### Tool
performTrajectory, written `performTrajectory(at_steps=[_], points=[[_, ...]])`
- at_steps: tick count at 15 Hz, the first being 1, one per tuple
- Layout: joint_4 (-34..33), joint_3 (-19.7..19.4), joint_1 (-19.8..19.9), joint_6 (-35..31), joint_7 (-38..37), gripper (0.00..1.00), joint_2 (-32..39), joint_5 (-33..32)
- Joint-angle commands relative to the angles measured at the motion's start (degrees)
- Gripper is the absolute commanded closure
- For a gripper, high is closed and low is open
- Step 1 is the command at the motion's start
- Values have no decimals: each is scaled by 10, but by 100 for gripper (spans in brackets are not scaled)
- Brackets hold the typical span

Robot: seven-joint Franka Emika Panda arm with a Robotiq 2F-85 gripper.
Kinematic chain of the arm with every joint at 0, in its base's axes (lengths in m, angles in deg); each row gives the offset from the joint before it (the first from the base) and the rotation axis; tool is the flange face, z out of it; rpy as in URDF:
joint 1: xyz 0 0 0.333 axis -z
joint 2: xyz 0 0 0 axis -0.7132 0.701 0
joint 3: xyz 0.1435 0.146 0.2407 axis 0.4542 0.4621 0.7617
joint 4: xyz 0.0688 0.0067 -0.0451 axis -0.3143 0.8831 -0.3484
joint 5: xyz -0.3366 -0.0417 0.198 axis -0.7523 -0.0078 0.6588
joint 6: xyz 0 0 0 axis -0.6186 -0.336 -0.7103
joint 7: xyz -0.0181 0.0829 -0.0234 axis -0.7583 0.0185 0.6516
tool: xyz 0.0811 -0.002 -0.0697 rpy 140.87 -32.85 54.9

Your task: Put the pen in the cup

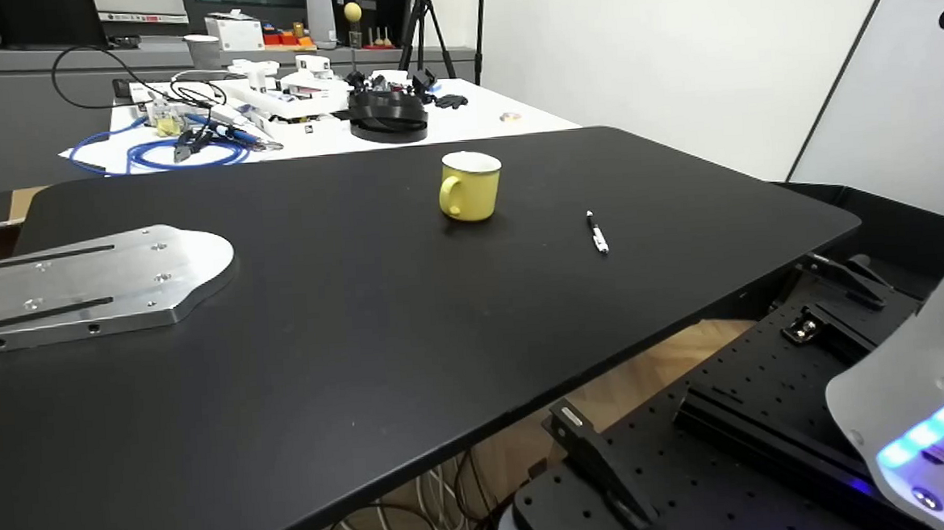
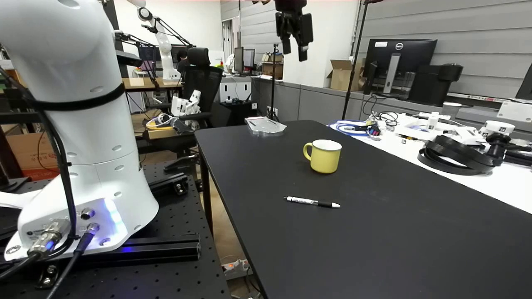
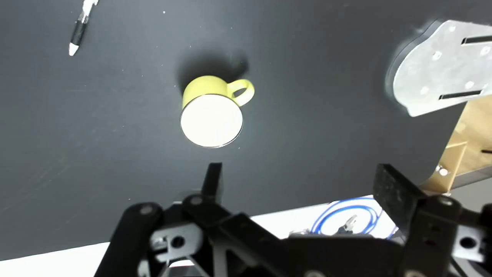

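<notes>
The yellow cup [image 1: 472,194] with a white rim stands upright on the black table [image 1: 347,344]. It also shows in an exterior view [image 2: 325,158] and in the wrist view [image 3: 205,86], its mouth facing up. The pen [image 1: 597,232], white with a black grip, lies flat on the table apart from the cup. It shows in an exterior view [image 2: 311,202] and, cut off by the top edge, in the wrist view [image 3: 80,30]. My gripper [image 3: 300,167] is wide open with nothing between its fingers. In an exterior view the gripper [image 2: 295,52] hangs high above the table.
A silver metal plate [image 1: 101,276] lies at the table's far end from the pen; it also shows in the wrist view [image 3: 442,69]. A white table [image 1: 505,122] with cables and parts adjoins the black one. The robot's base [image 2: 104,199] stands beside the table.
</notes>
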Motion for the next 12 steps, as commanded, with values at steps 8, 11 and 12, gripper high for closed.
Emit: performTrajectory(at_steps=[8, 11, 12], points=[[-100, -58, 100, -43, -78, 0, 166, -55], [-112, -81, 100, -53, -70, 0, 211, -33], [-115, -84, 99, -56, -72, 0, 225, -26]])
